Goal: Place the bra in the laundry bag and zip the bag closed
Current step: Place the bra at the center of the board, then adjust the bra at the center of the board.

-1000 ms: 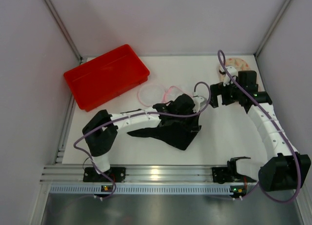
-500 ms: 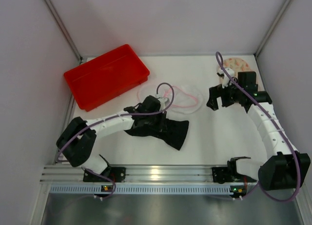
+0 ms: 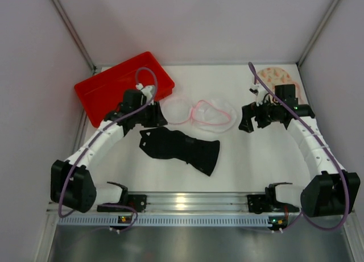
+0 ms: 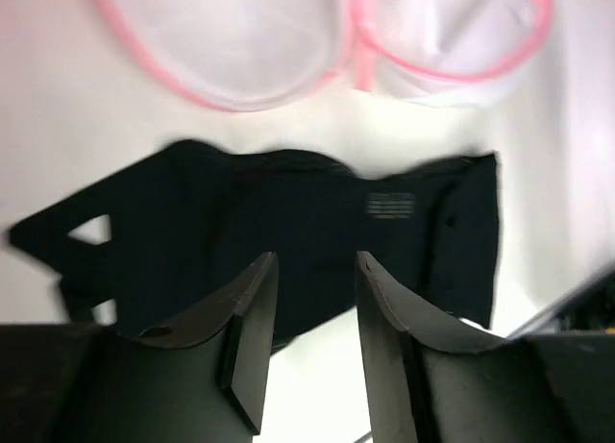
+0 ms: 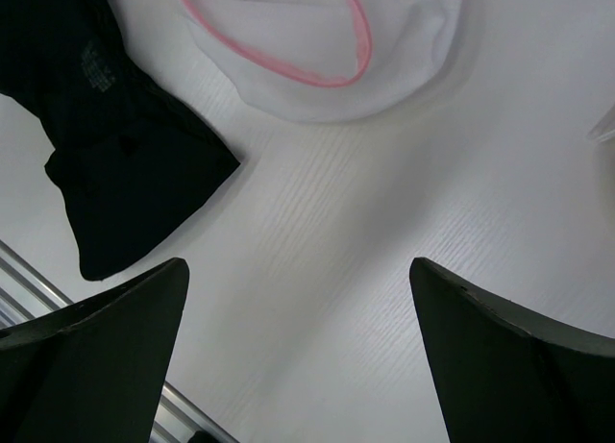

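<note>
My left gripper [image 4: 312,299] is drawing back from the bra [image 3: 182,148], jaws partly parted and seemingly empty. The bra is lying limp just on the near side of the laundry bag [image 3: 213,114], and my right gripper [image 5: 303,313] is waiting wide open beside the bag. The cloth looks soft and light, so I'm favouring a pinch on its left end.

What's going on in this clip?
Neither arm holds anything. The black bra lies flat on the table, just in front of the open mesh laundry bag, not yet inside. The left gripper hovers by the bra's left end, jaws apart and empty; the right gripper hangs wide open to the bag's right.
</note>
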